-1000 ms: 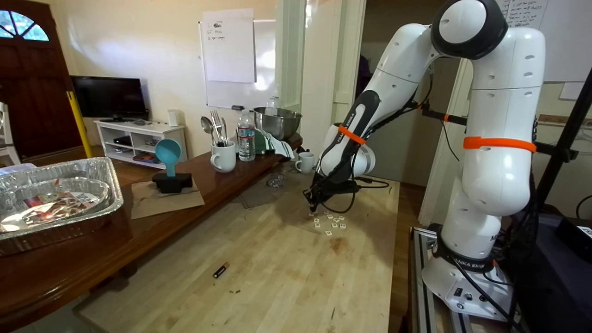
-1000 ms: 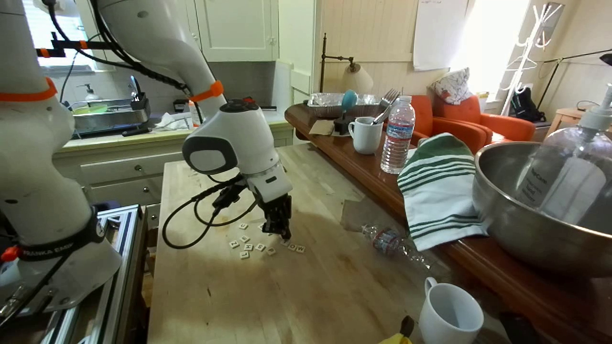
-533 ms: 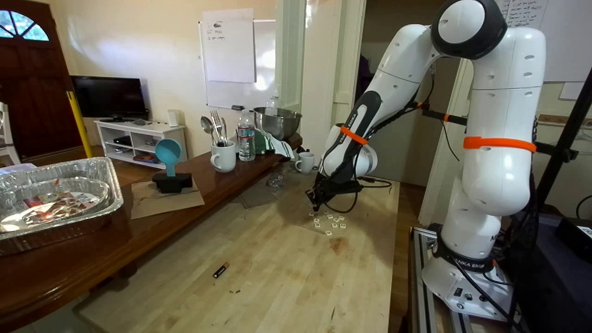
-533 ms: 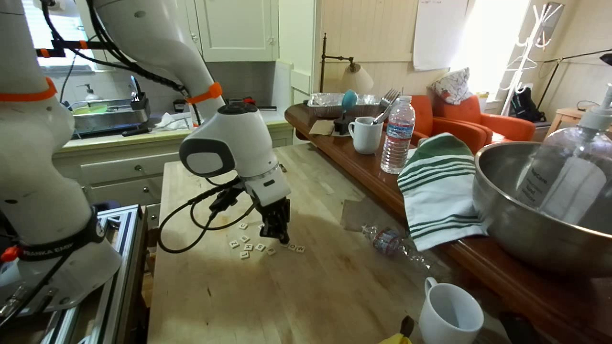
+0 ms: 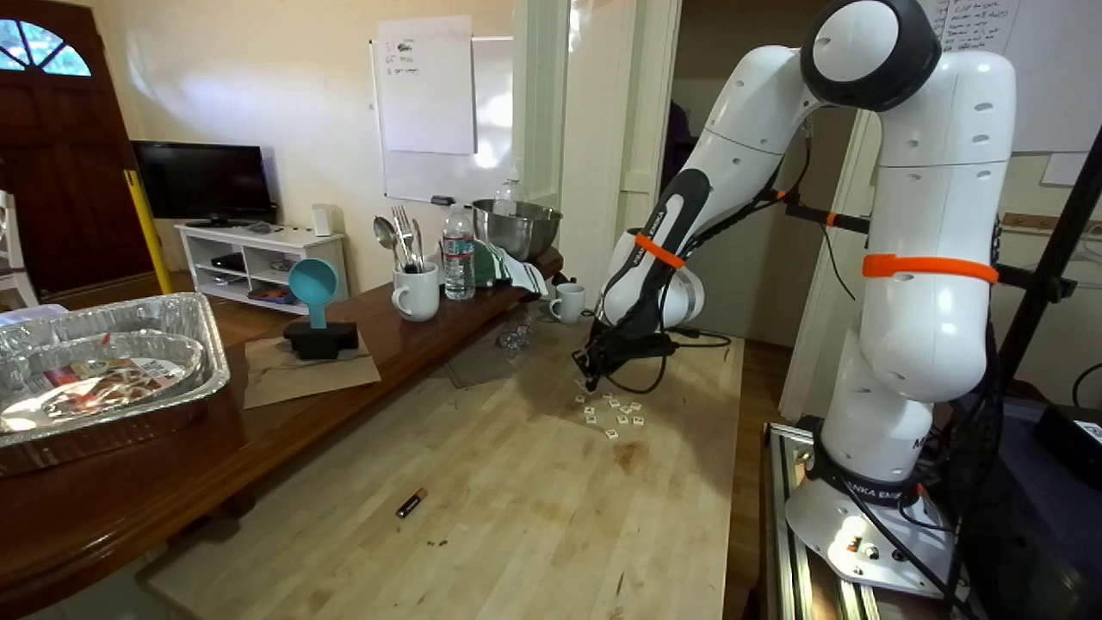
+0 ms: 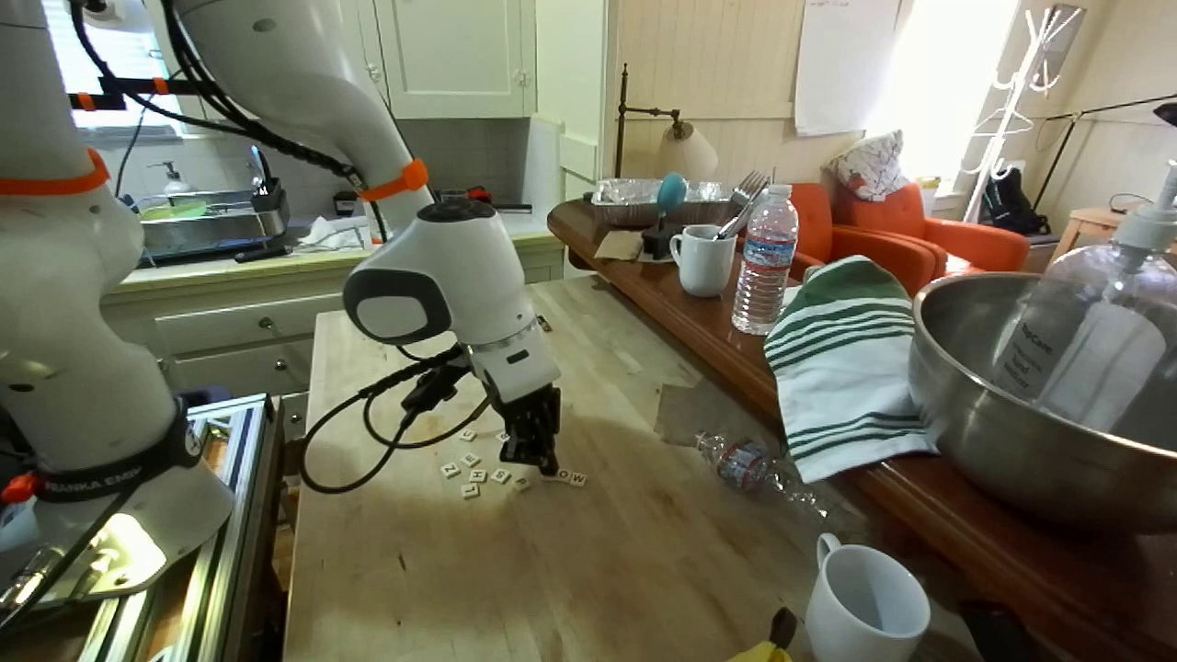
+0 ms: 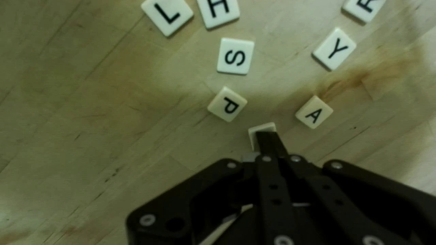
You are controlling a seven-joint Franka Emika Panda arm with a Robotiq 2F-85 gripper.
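Wrist view: end effector (image 7: 271, 142) closed

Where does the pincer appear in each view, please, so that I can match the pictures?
In an exterior view: the pincer, slightly right of and below center.
In an exterior view: the pincer, below center, slightly left.
Wrist view: the pincer, at the bottom, right of center.
Shared landmark: the letter tiles.

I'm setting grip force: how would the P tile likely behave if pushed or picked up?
The P tile is probably light, being so small and thin. It looks rigid, with straight edges. Lying flat on the wooden table, it would likely slide rather than roll or tip.
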